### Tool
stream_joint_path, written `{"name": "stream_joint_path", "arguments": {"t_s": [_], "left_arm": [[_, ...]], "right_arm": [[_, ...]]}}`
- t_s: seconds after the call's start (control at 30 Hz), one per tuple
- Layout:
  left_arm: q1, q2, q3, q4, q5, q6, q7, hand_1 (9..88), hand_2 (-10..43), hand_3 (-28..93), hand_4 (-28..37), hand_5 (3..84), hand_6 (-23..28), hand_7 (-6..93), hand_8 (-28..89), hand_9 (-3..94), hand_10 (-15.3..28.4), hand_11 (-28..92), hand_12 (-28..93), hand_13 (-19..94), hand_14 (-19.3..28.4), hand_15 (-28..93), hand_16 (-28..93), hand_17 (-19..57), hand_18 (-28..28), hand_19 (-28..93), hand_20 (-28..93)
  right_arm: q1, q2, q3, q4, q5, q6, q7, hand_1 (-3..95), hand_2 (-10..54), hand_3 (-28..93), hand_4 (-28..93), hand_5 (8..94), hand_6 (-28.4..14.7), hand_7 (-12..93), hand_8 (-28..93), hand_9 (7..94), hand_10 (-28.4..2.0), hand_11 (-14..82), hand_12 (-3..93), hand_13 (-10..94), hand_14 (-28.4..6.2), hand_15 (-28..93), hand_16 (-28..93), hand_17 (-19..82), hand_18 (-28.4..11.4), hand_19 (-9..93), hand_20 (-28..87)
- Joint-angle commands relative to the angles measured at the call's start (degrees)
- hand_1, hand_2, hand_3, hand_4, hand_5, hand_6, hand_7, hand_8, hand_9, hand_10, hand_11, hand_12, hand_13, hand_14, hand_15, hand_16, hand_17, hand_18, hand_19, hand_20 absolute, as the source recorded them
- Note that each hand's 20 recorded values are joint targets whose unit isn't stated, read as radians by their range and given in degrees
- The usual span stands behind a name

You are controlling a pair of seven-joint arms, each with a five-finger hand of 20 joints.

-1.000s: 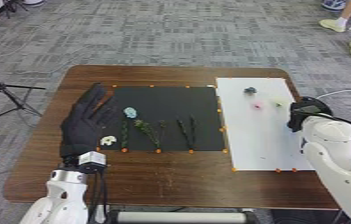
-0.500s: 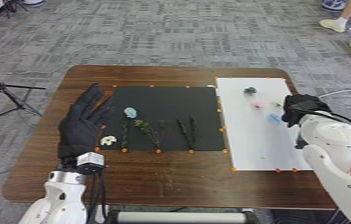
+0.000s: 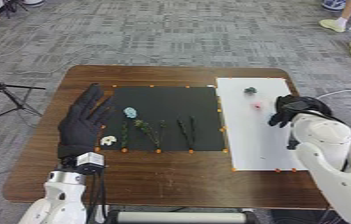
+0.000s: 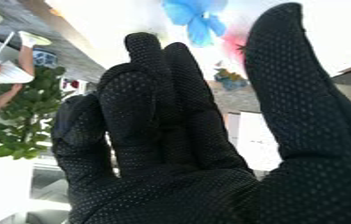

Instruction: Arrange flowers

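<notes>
Left hand (image 3: 81,131): fingers released, straight, grasping nothing. White flower (image 3: 108,140): on the black mat (image 3: 176,97), just beside this hand, nearer its palm than its fingertips. Green stems (image 3: 146,128) and dark stems (image 3: 186,132): laid on the same mat, to the right of the left fingers, apart from them. Light-blue flower (image 3: 130,112): on the mat, near the left fingers, not touched by them.

Right hand (image 3: 301,107): fingers released, slightly bent, thumb standing apart, over the white board (image 3: 250,155). Blue flower (image 4: 198,16): just past the right fingertips, toward the thumb's side; whether it touches them, I cannot tell. Pink flower (image 3: 257,106): on the board, beyond the right fingers, seen by the thumb in the right wrist view. Dark flower (image 3: 250,90): on the board, farther past those fingers than the pink one.
</notes>
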State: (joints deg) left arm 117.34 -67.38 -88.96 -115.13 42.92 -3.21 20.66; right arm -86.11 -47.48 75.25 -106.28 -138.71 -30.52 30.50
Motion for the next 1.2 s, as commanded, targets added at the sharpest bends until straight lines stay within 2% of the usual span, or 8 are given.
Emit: {"name": "stream_joint_path", "arguments": {"t_s": [0.03, 0.13, 0.27, 0.47, 0.7, 0.87, 0.93, 1.2], "left_arm": [[0.8, -0.33, 0.02, -0.12, -0.09, -0.32, 0.29, 23.5, -5.6, 68, -28.3, 24.3, 2.2, 22.7, -12, 19.9, 10.4, 15, 17, 18, 14.9, 11, 7, -15.2, 20.1, 38, 8], [0.8, -0.37, 0.01, -0.1, -0.11, -0.14, 0.17, 23.5, -5.6, 68, -28.3, 24.3, 2.2, 22.8, -12, 19.9, 10.4, 15, 17, 18, 14.9, 11, 7, -15.2, 20.2, 38, 8], [0.7, -0.34, 0.04, -0.18, -0.22, 0.1, 0.17, 23.4, -5.6, 68, -28.3, 24.3, 2.2, 22.9, -12, 19.8, 10.4, 15, 17, 18, 14.9, 11, 7, -15.3, 20.1, 38, 8], [0.2, 1.09, -0.3, -0.33, -0.37, 0.71, 0.32, 23.4, -5.7, 68, -28.3, 24.3, 2.2, 22.8, -12, 19.9, 10.3, 15, 17, 18, 14.9, 11, 7, -15.2, 20.2, 38, 8], [-2.6, 4.07, -0.35, -0.31, -0.48, 0.9, 1.0, 23.5, -5.6, 68, -28.3, 24.4, 2.3, 22.8, -12, 19.9, 10.3, 15, 17, 17, 15.0, 11, 7, -15.2, 20.2, 39, 7], [-5.3, 6.42, 1.25, -0.27, -1.04, 0.96, 6.06, 23.5, -5.6, 68, -28.3, 24.6, 2.3, 23.0, -12, 20.4, 10.4, 15, 17, 18, 14.9, 11, 7, -15.0, 20.3, 39, 7], [-6.5, 7.42, 1.92, -0.54, -0.99, 2.07, 7.85, 23.4, -5.8, 68, -28.3, 25.2, 2.3, 23.5, -12, 21.3, 10.4, 16, 17, 19, 15.0, 12, 7, -14.3, 20.5, 39, 8], [-12.8, 10.2, 3.64, 0.08, -0.32, 1.53, 9.08, 23.0, -6.3, 69, -28.3, 26.4, 2.5, 24.0, -13, 22.6, 10.9, 17, 16, 20, 15.2, 15, 6, -13.4, 21.1, 40, 8]], "right_arm": [[0.7, -1.5, -2.7, 5.3, -4.6, 5.0, -1.3, 50.7, -9.5, 49, -28, 52.0, -5.3, 22, -11, 55.2, -13.1, 29.3, 22.2, 61, -8.7, 81, 25, 33, -20.1, 91, 48], [0.3, -1.5, -3.5, 7.0, -5.8, 9.6, -2.3, 43.4, -9.5, 68, -28, 59.1, -1.2, 33, -11, 62.3, -11.0, 36.4, 24.1, 64, -7.8, 80, 26, 35, -19.6, 92, 48], [-2.0, -0.9, -1.8, 5.9, -6.4, 15.1, -5.6, 48.9, -9.5, 80, -28, 72.1, 0.6, 44, 3, 82.4, -5.8, 23.5, 47.2, 70, -6.3, 79, 28, 39, -19.7, 93, 49], [3.4, -1.3, -4.7, 0.8, -3.9, 19.9, -8.9, 47.0, -9.5, 85, -23, 75.1, -1.7, 45, 5, 83.8, -5.9, 27.5, 50.1, 72, -5.7, 79, 29, 41, -19.5, 93, 52], [21.8, -12.0, -21.4, 8.4, -5.0, 25.7, -17.8, 47.6, -9.5, 84, -23, 75.2, -1.5, 45, 3, 83.7, -5.9, 28.5, 49.8, 72, -5.3, 80, 30, 42, -19.1, 93, 53], [25.8, -19.2, -28.5, 10.8, -6.1, 28.2, -23.7, 49.0, -9.5, 83, -25, 75.1, -1.1, 46, 0, 83.4, -6.0, 28.5, 49.5, 72, -5.4, 80, 30, 41, -19.1, 93, 53], [26.3, -21.4, -31.1, 11.7, -7.6, 27.2, -24.2, 49.3, -9.5, 83, -26, 75.0, -0.7, 46, -1, 83.3, -5.8, 28.0, 49.0, 72, -5.3, 80, 30, 41, -19.0, 93, 53], [26.0, -28.7, -37.2, 17.9, -11.1, 25.7, -26.6, 50.5, -9.5, 81, -28, 75.4, -0.3, 44, -3, 84.0, -5.1, 24.4, 47.3, 72, -5.4, 80, 31, 41, -18.8, 93, 53]]}}
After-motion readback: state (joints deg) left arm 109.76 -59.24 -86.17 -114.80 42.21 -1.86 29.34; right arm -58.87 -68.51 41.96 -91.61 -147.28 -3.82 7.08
